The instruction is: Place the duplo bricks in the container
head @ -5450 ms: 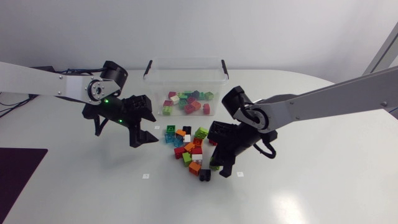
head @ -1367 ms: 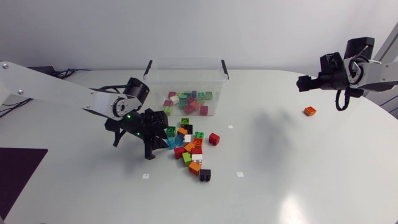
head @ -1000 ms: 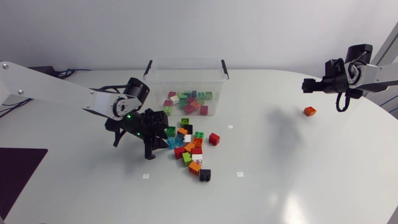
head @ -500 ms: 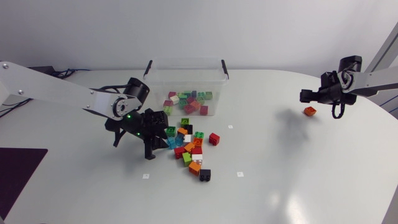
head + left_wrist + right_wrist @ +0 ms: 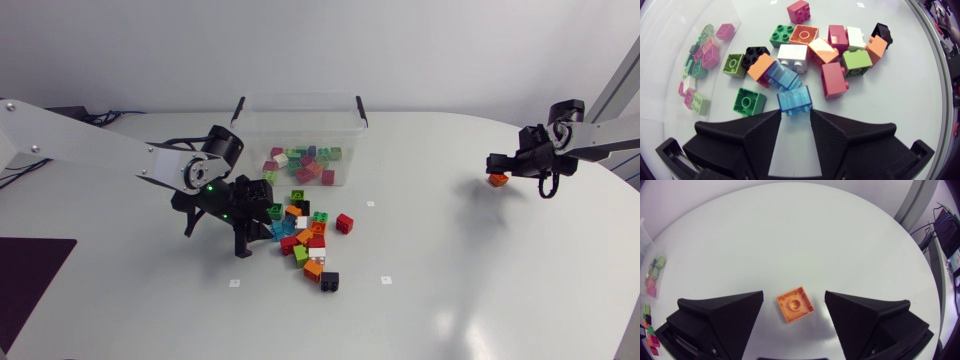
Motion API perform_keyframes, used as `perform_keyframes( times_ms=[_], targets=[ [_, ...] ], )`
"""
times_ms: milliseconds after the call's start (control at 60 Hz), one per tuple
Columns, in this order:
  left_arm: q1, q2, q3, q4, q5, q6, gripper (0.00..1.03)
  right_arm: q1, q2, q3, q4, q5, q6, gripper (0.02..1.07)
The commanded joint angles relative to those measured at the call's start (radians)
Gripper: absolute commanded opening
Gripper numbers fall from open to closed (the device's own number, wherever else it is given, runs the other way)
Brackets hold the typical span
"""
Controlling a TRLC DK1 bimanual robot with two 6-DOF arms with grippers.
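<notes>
A pile of coloured duplo bricks (image 5: 305, 235) lies in front of the clear container (image 5: 240, 125), which holds several bricks. My left gripper (image 5: 262, 210) sits at the pile's left edge, shut on a translucent blue brick (image 5: 795, 99) at its fingertips (image 5: 771, 120). Far to the right a single orange brick (image 5: 497, 180) lies alone on the table. My right gripper (image 5: 497, 167) hangs low over it. In the right wrist view the orange brick (image 5: 796, 304), hollow side up, lies between the open fingers (image 5: 740, 307) with a gap on each side.
A red brick (image 5: 344, 222) and a black one (image 5: 329, 281) lie at the pile's edges. The container's near wall (image 5: 670, 100) is just beside my left gripper. The table's right edge curves close behind the orange brick. A dark mat (image 5: 25, 280) covers the front left corner.
My right arm has come down and forward over the orange brick, and its fingers have narrowed a little. The left arm has come down and closed on its blue brick.
</notes>
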Motion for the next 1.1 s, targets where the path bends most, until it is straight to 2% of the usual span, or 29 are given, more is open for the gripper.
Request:
perform_keyframes(
  times_ms=[0, 50, 200, 433, 517, 667, 750, 900, 1083],
  targets=[
    [-0.010, 0.000, -0.003, -0.010, 0.000, -0.004, 0.42, -0.011, 0.050, 0.037, -0.029, -0.012, -0.035, 0.83],
    [-0.010, 0.000, -0.003, -0.010, 0.000, -0.004, 0.42, -0.014, 0.059, 0.049, -0.042, -0.015, -0.052, 0.78],
    [-0.007, -0.002, -0.006, -0.012, 0.000, -0.001, 0.42, -0.023, 0.079, 0.076, -0.069, -0.035, -0.083, 0.76],
    [-0.009, -0.002, -0.005, -0.015, 0.000, -0.001, 0.42, -0.028, 0.090, 0.093, -0.091, -0.046, -0.114, 0.43],
    [-0.009, -0.004, -0.005, -0.016, 0.000, -0.001, 0.42, -0.028, 0.088, 0.093, -0.101, -0.049, -0.123, 0.23],
    [-0.009, -0.011, -0.008, -0.020, 0.000, -0.003, 0.42, -0.020, 0.045, 0.056, -0.118, -0.064, -0.141, 0.21],
    [-0.009, -0.016, -0.008, -0.021, 0.000, -0.003, 0.38, 0.002, -0.027, -0.011, -0.105, -0.064, -0.144, 0.21],
    [-0.010, -0.017, -0.011, -0.026, 0.002, -0.003, 0.38, 0.063, -0.183, -0.131, -0.091, -0.069, -0.144, 0.21],
    [-0.010, -0.022, -0.012, -0.026, 0.002, -0.007, 0.37, 0.146, -0.332, -0.195, -0.108, -0.078, -0.123, 0.21]
  ],
)
